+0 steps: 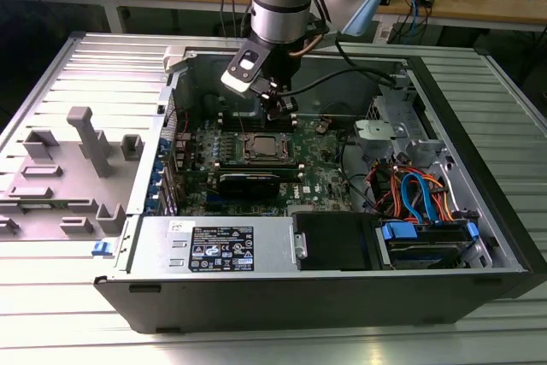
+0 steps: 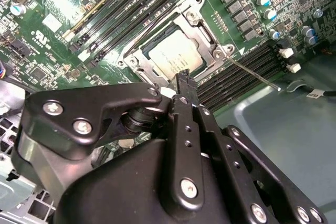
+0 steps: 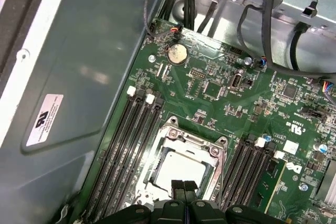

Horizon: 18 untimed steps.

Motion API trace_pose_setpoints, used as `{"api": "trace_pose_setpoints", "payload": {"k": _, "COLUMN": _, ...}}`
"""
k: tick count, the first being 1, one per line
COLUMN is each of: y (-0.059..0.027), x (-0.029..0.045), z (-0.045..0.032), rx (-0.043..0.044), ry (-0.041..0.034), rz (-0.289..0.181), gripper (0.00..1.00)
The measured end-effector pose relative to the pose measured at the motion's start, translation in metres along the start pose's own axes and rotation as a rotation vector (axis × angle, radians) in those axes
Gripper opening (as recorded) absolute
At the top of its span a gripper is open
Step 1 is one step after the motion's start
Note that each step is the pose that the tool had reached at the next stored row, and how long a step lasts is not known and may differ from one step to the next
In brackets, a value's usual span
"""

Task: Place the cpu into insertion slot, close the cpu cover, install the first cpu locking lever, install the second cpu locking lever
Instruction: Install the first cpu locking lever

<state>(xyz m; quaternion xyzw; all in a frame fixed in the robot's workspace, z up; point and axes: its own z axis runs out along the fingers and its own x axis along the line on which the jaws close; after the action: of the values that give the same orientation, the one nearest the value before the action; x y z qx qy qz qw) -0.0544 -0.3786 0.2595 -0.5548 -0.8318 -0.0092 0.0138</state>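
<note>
The chip [image 2: 176,56] lies flat in its socket, with the thin metal cover [image 2: 203,31] down around it. The gripper [image 3: 185,188] hangs just above the socket, its fingertips pressed together on nothing. That chip looks light, stiff and easily damaged, so I'd only take it by its edges, and the wiry lever [image 2: 254,73] sticking out beside the socket looks springy, best pushed near its free end.

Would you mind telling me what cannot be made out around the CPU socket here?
Small silvery-grey square cpu: one edge, in both wrist views, is hidden by the black gripper.
Thin silvery metal cpu cover: in the exterior view, too small to tell if latched.
</note>
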Motion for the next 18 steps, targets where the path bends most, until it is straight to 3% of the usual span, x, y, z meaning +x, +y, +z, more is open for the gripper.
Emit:
{"api": "trace_pose_setpoints", "payload": {"k": 13, "y": -0.0077, "x": 0.0031, "z": 0.0002, "rx": 0.0005, "ry": -0.0001, "rz": -0.014, "gripper": 0.11}}
{"api": "trace_pose_setpoints", "payload": {"k": 18, "y": -0.0189, "x": 0.0078, "z": 0.0004, "rx": 0.0009, "ry": 0.0, "rz": -0.023, "gripper": 0.11}}
